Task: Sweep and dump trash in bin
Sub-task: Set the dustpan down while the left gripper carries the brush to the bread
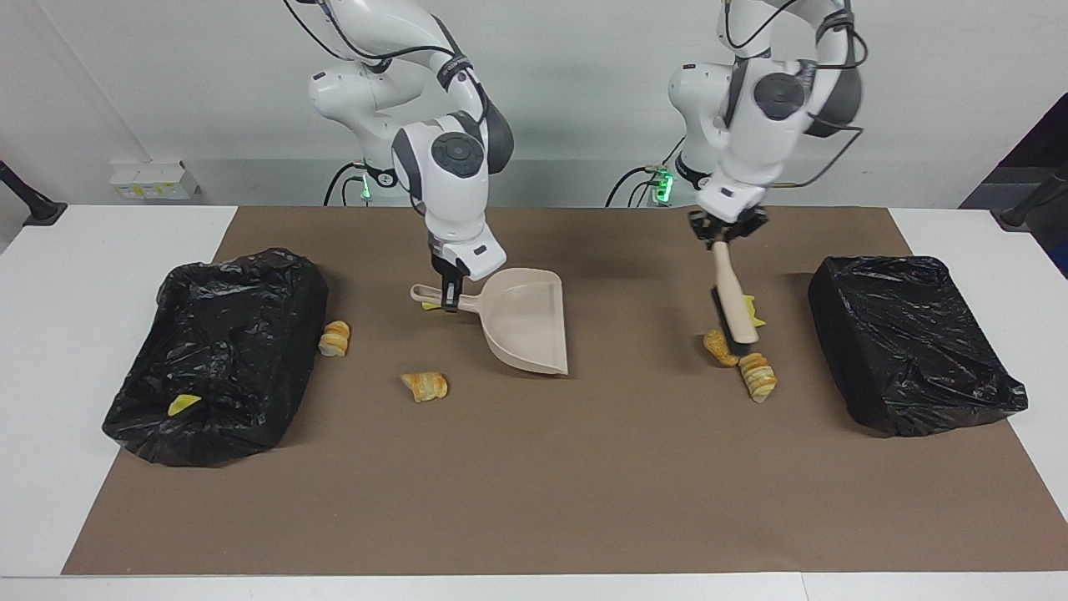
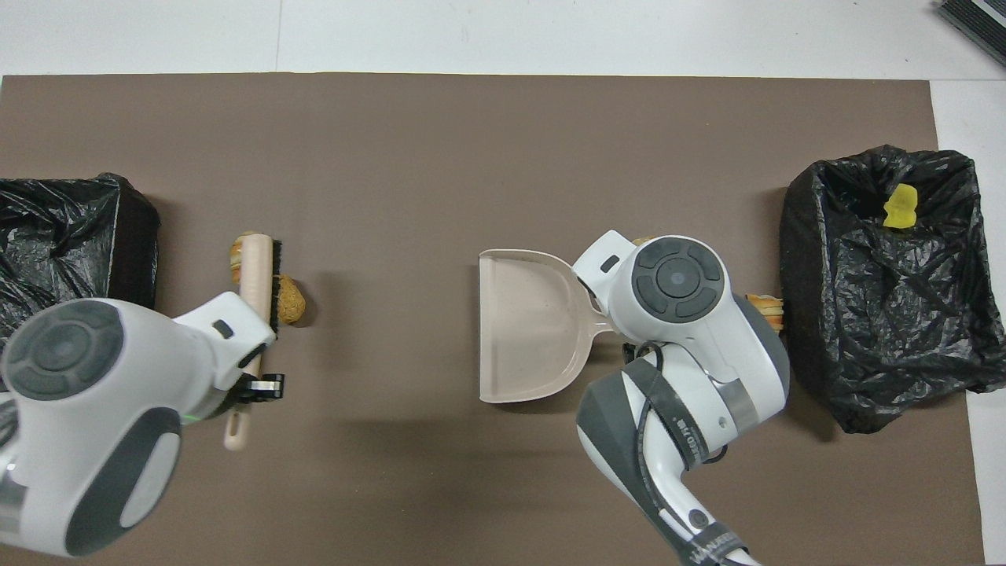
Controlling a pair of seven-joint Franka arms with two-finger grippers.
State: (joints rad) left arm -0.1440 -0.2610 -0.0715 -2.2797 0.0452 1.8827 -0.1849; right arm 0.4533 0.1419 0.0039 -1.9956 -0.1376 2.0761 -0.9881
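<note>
So far only one yellow chunk point(image 1: 183, 405) lay in the bin point(image 1: 217, 355), while the right hand point(image 1: 451, 294) gripped the empty dustpan point(image 1: 527, 330), the left hand point(image 1: 723, 236) gripped the brush point(image 1: 732, 309) over two pastry pieces point(image 1: 743, 361), and others stayed scattered.

Left gripper point(image 1: 724, 236) and right gripper point(image 1: 451, 294) both clamped, wrists angled down over the table

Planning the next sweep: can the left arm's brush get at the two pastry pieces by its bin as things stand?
Probably yes. The left gripper holds the brush, whose head already hangs at the two pastry pieces, with bare mat around them. The dustpan is well off, in the right gripper.
</note>
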